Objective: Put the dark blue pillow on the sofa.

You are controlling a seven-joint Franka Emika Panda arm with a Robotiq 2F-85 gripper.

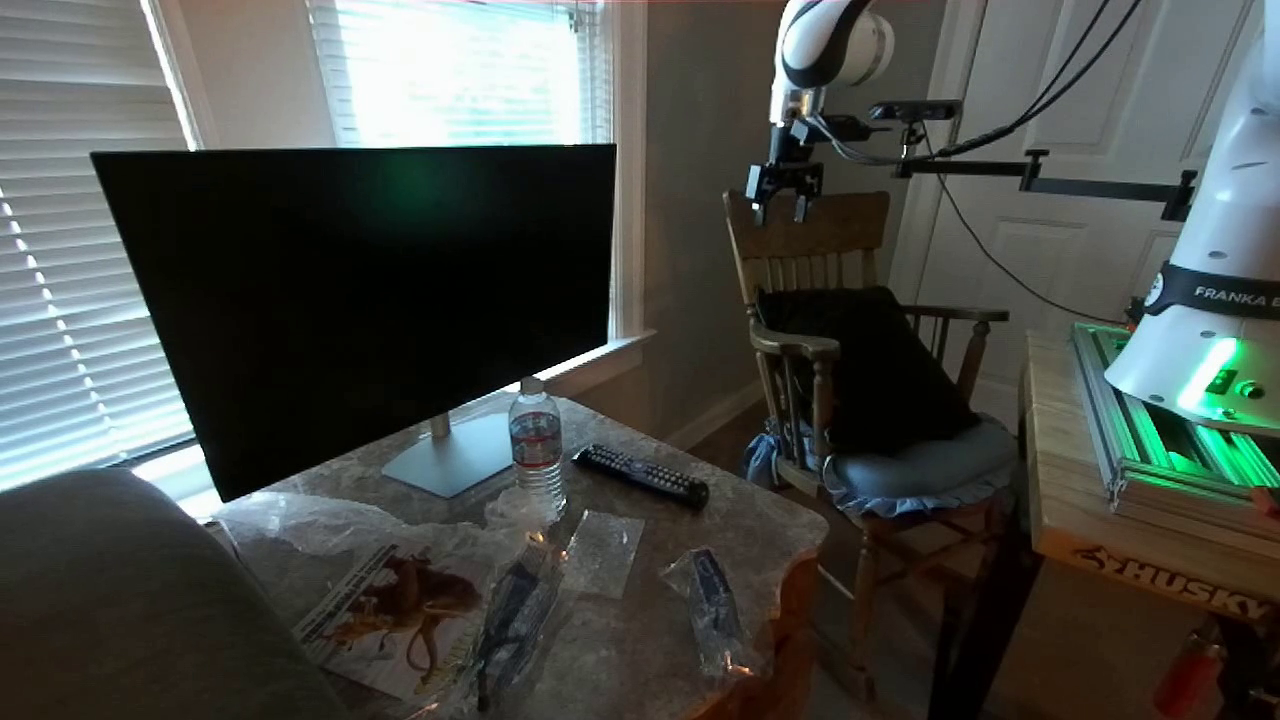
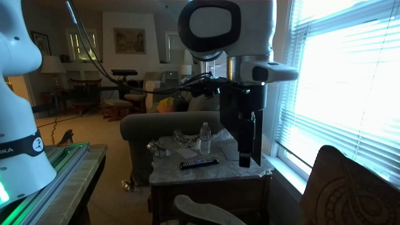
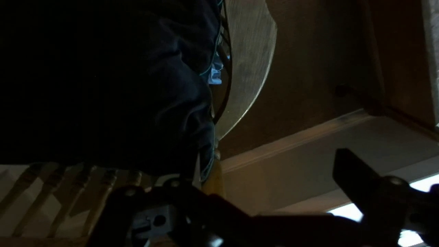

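Note:
The dark blue pillow [image 1: 865, 360] leans on the wooden spindle-back chair, on the blue-grey seat pad [image 1: 915, 465]. In the wrist view the pillow [image 3: 137, 85] fills the upper left, very dark, with a thin seam edge. My gripper [image 1: 780, 212] is open and empty, pointing down, higher than the pillow and apart from it, near the chair back's top. In the wrist view the fingers [image 3: 271, 161] stand wide apart. The sofa [image 1: 120, 600] shows as a grey padded edge at lower left; its arm [image 2: 168, 123] shows behind the table. The pillow is out of view there.
A stone-topped table [image 1: 760, 520] stands between sofa and chair, bearing a large monitor [image 1: 370, 310], a water bottle [image 1: 537, 445], a remote [image 1: 640, 475] and plastic bags. The chair's back [image 1: 810, 220] and armrest [image 1: 795, 342] surround the pillow. A workbench [image 1: 1060, 450] holds the robot base.

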